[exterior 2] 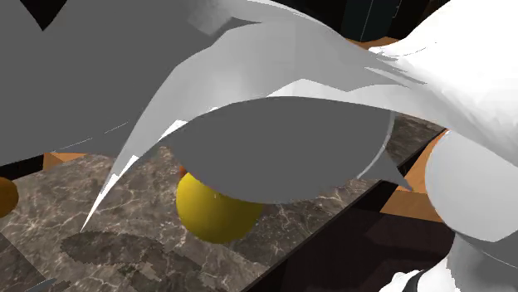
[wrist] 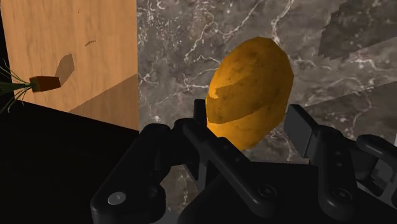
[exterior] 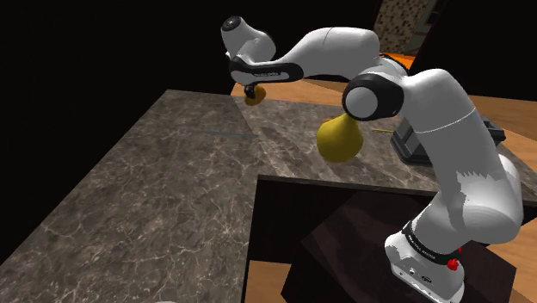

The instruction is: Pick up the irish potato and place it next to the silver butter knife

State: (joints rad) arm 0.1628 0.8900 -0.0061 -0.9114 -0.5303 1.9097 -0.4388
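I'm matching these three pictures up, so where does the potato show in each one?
Shoulder view: the potato is upper middle, under the gripper, near the counter's far edge.
Second exterior view: probably the potato, a brown-gold bit cut by the left edge.
Wrist view: the potato is between the open black fingers.
Shared landmark: the dark veined counter.
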